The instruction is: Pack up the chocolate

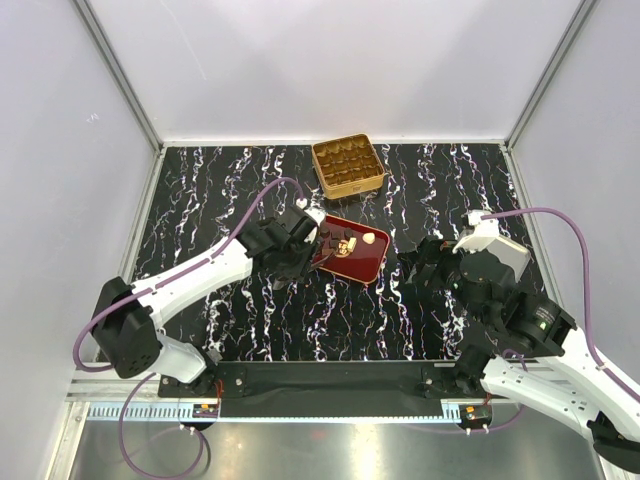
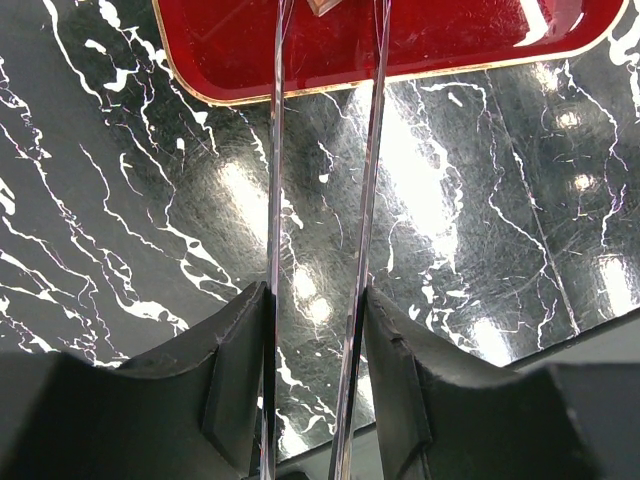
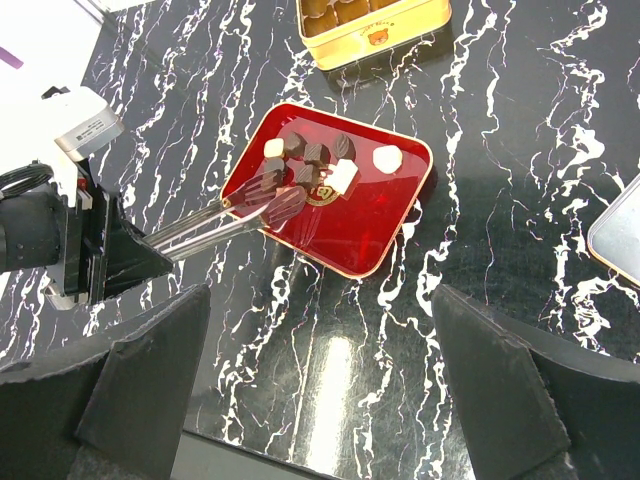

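Several chocolates [image 3: 315, 165] sit clustered in the red tray [image 3: 370, 240], gold tin [image 3: 375, 30] beyond it; left tool [image 2: 315, 370] clamps tongs [image 3: 220, 220], tips down among the pieces, likely for a fine pick; right tool [image 3: 320, 390] gapes wide beside the tray, empty

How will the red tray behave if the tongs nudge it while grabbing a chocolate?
Likely slides: the tray looks shallow and light on a glossy table. The chocolates lie loose, so they may skid.

One red tray [image 3: 365, 250] holds about eight chocolate pieces [image 3: 316, 153], three pale and some five dark, alongside one gold tin [image 3: 375, 35], one pair of tongs [image 3: 215, 224] and one table [image 3: 500, 150].
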